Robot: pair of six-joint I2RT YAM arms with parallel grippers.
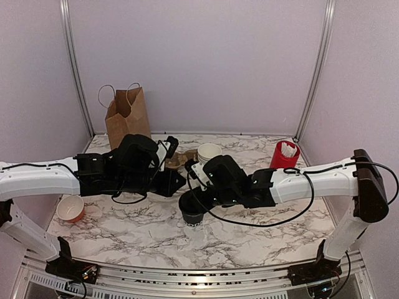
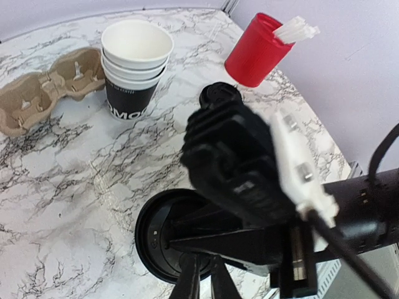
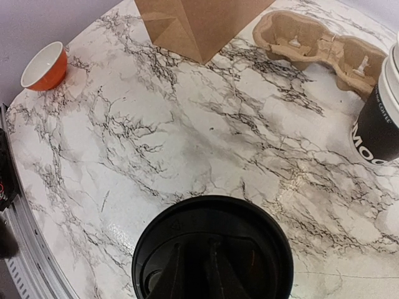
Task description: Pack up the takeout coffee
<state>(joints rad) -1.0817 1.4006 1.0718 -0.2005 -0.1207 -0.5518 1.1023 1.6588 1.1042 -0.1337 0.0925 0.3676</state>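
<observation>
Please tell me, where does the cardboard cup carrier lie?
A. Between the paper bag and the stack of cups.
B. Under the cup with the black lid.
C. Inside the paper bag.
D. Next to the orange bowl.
A: the cardboard carrier lies empty, with the paper bag on one side and the stack of cups on the other.

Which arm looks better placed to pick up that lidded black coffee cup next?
Right, probably. The right fingers sit centred above the takeout coffee, over its lid, while the left fingers are well above the lid and off to the side.
</observation>
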